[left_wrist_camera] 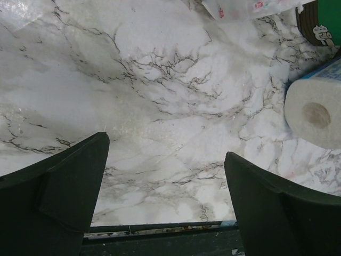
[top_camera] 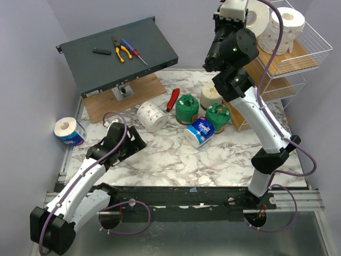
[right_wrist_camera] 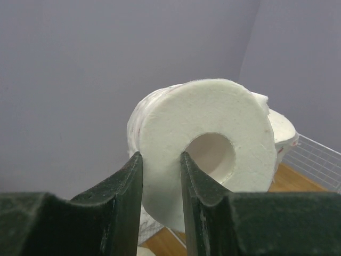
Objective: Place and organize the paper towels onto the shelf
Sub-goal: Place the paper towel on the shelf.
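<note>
My right gripper (right_wrist_camera: 161, 160) is shut on a white paper towel roll (right_wrist_camera: 213, 136), one finger inside its core and one outside, held high over the top tier of the white wire shelf (top_camera: 311, 50). Another white roll (top_camera: 287, 25) stands on that tier. On the marble table lie a white pink-specked roll (top_camera: 151, 116), two green-wrapped rolls (top_camera: 187, 108) (top_camera: 218, 116), a cream roll (top_camera: 211, 97) and a blue-wrapped roll (top_camera: 200, 131). A second blue roll (top_camera: 69, 131) sits off the left edge. My left gripper (top_camera: 133, 143) is open and empty, low over the table.
A dark grey flat metal box (top_camera: 118, 50) with pliers and a screwdriver stands tilted at the back left on a wooden board. A red-handled tool (top_camera: 173, 98) lies beside the green roll. The left wrist view shows the blue roll (left_wrist_camera: 314, 112) at right and the table's front edge below.
</note>
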You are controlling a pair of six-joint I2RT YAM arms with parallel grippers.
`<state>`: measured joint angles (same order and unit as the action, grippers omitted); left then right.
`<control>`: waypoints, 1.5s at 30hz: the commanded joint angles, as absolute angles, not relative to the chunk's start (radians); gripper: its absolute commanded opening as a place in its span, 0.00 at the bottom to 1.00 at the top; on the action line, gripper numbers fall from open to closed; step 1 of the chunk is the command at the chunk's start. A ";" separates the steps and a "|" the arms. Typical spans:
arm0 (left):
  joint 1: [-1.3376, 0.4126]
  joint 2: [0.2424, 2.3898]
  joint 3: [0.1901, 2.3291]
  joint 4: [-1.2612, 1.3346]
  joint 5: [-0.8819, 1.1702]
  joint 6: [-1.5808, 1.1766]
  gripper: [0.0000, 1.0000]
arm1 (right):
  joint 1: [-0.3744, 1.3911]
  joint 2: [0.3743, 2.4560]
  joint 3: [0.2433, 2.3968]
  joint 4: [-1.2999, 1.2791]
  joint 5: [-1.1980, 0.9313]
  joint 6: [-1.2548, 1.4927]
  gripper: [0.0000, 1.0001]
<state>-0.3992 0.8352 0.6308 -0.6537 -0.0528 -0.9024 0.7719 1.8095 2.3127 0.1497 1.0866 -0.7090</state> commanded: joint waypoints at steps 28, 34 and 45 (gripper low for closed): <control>-0.394 0.894 0.674 -0.631 -0.032 -0.888 0.94 | 0.677 1.879 2.327 0.227 0.955 -0.653 0.32; -0.394 0.888 0.672 -0.626 -0.036 -0.884 0.93 | 0.676 1.910 2.306 0.257 0.970 -0.682 0.33; -0.394 0.892 0.684 -0.643 -0.046 -0.864 0.93 | 0.584 1.931 2.290 0.283 0.975 -0.658 0.33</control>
